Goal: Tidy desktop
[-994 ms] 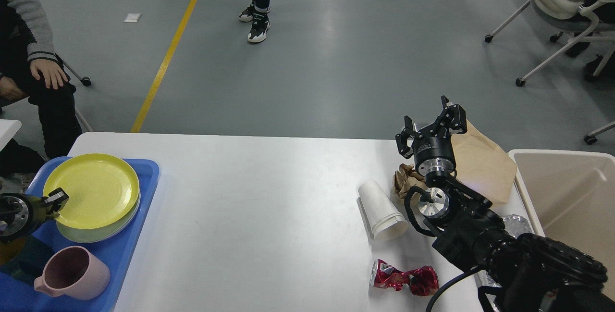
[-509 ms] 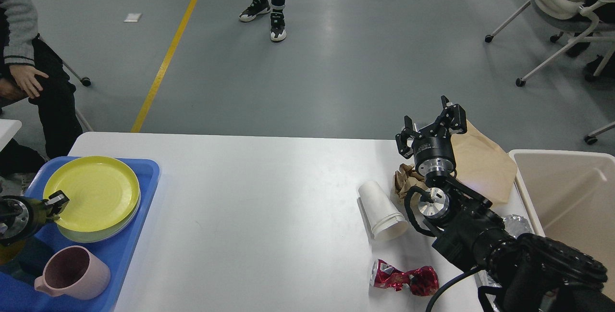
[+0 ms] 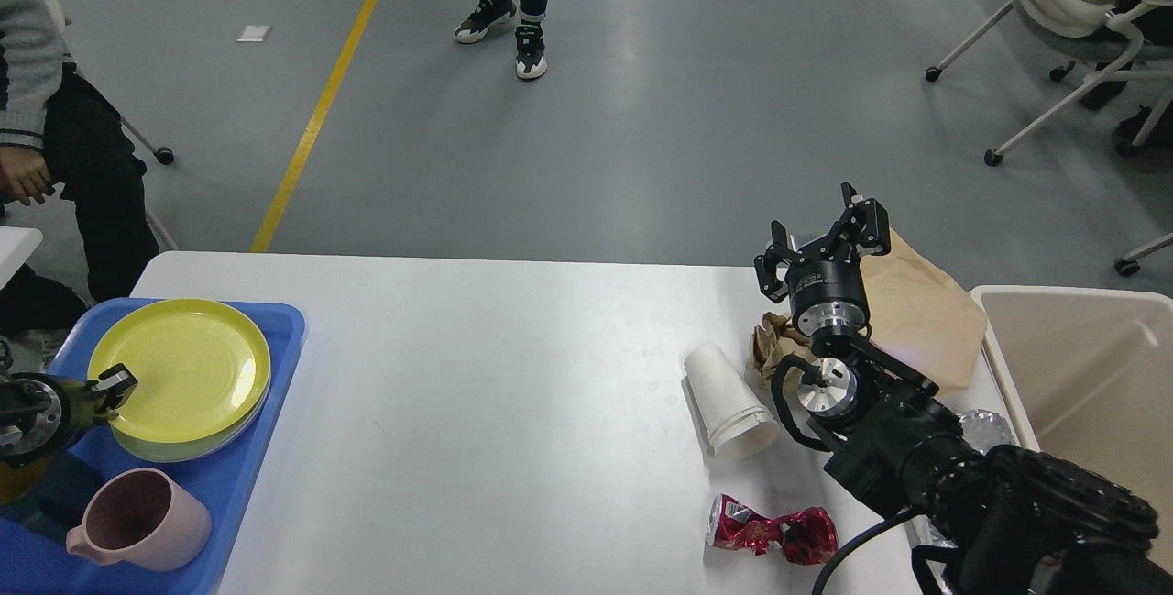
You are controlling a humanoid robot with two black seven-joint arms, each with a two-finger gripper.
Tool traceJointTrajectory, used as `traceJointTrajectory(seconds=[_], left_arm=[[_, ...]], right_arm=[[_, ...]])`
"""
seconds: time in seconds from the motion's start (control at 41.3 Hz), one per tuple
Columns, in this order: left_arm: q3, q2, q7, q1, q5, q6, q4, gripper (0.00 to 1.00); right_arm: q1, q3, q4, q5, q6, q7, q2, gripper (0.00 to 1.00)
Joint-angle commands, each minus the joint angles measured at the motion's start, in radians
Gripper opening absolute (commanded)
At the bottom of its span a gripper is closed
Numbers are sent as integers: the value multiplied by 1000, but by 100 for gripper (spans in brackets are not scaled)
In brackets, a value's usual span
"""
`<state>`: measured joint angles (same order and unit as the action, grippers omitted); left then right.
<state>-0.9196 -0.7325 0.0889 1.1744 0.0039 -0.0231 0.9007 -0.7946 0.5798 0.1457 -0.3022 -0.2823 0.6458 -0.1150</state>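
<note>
The white desktop [image 3: 513, 393] is the surface under both of my arms, and it runs from the blue tray [image 3: 266, 448] at my left to the beige bin [image 3: 1081, 366] at my right. The bin stands to the right of my right gripper [image 3: 822, 233], and its rim is higher than the surface, so I judge that anything carried low can hit this rim and fall outside.

The right jaws stand open and hold nothing. Just behind and to the right of them lies the flat brown paper bag [image 3: 926, 311], partly over the far edge of the surface. A careless push there can slide it down to the floor.

Below the jaws, toward me, is a crumpled brown paper [image 3: 770, 343], and left of it the white paper cup [image 3: 729, 402] lies on its side. The cup can roll away if only one finger touches it. The red foil wrapper [image 3: 774, 533] is nearer to me, and my own forearm may sweep it.

My left gripper [image 3: 115, 382] sits at the rim of the yellow plate [image 3: 183, 366] on the tray. Whether its jaws grip the plate, I cannot tell. The pink mug [image 3: 137, 522] is just beside it, so a wide move may knock it.
</note>
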Motion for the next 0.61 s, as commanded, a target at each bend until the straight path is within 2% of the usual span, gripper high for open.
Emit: traceJointTrajectory(seconds=[0.0, 0.073, 0.145, 0.218, 0.291, 0.582], left_arm=[[-1, 1, -1, -1, 4, -6, 3, 33], [-2, 2, -1, -1, 4, -6, 3, 28], [-2, 2, -3, -2, 4, -6, 3, 32], [-1, 2, -1, -2, 5, -6, 1, 58], [-1, 2, -1, -1, 5, -6, 1, 99], [-4, 1, -1, -1, 11, -6, 1, 99]], right_arm=[[0, -1, 0, 0, 0, 0, 0, 100], [0, 0, 0, 0, 0, 0, 0, 100], [0, 0, 0, 0, 0, 0, 0, 100], [-2, 0, 0, 0, 0, 0, 0, 100], [0, 0, 0, 0, 0, 0, 0, 100], [0, 0, 0, 0, 0, 0, 0, 100]])
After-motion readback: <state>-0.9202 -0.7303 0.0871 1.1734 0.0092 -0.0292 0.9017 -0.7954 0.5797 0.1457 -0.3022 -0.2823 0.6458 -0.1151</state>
